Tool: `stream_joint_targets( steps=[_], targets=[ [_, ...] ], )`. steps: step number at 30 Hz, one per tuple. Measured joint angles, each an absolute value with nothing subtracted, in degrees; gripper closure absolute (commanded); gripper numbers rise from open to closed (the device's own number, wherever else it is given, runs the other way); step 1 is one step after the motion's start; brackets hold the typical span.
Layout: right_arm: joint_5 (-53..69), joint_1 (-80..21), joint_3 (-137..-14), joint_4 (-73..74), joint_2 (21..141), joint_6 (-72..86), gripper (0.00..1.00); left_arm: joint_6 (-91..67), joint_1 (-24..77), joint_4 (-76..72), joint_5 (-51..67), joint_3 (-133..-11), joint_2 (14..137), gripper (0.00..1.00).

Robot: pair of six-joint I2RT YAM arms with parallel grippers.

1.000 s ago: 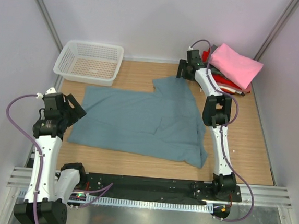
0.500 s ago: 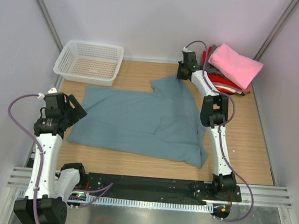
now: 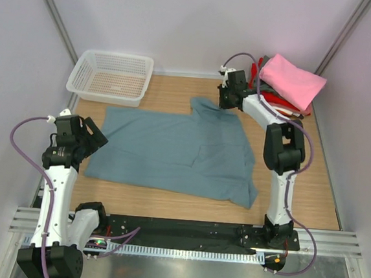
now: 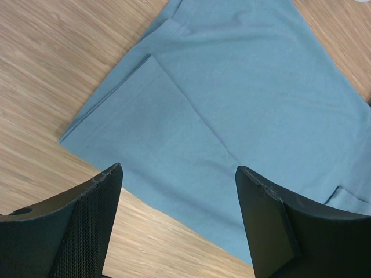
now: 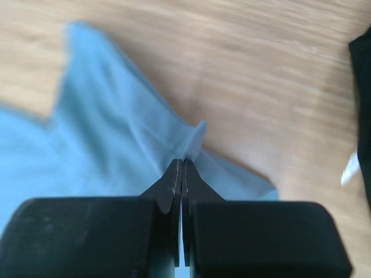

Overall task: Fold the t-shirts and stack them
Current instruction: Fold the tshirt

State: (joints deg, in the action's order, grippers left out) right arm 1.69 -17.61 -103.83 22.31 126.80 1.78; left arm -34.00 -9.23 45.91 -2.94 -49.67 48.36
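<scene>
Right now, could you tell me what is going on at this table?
The right arm has its jaws shut on the far edge of the teal t-shirt, which lies spread on the table. The left arm has its jaws open over the shirt's left edge, gripping nothing. A pink t-shirt tops the pile of folded shirts in the far right corner.

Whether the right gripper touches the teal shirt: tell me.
Touching. The right wrist view shows the right gripper shut, its tips pinching a raised fold of the teal shirt.
</scene>
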Motion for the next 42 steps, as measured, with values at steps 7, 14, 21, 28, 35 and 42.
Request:
stream_joint_targets(
  steps=[7, 14, 21, 28, 35, 42],
  targets=[
    [5.8, -20.6, -83.5, 16.8, 100.5, -0.8, 0.99, -34.0, -9.2, 45.9, -3.0, -49.7, 48.1, 0.20],
    [6.5, -22.2, -69.1, 17.5, 82.3, -0.6, 0.99, -34.0, -9.2, 45.9, -3.3, -49.7, 48.0, 0.20],
    [3.6, -30.2, -52.5, 20.4, 62.2, 5.6, 0.99, -34.0, -9.2, 46.0, -4.1, -49.7, 47.7, 0.19],
    [-10.3, -35.3, -50.0, 29.3, 52.3, 13.2, 0.99, -35.1, -9.2, 45.9, -6.0, -49.7, 48.2, 0.23],
    [-19.7, -35.3, -50.0, 38.3, 50.4, 21.7, 0.99, -40.6, -5.8, 40.9, -7.3, -49.7, 57.6, 0.29],
    [-33.0, -35.3, -50.9, 50.3, 44.6, 34.6, 0.99, -43.4, 9.0, 34.9, -12.5, -54.6, 75.5, 0.29]
  ],
)
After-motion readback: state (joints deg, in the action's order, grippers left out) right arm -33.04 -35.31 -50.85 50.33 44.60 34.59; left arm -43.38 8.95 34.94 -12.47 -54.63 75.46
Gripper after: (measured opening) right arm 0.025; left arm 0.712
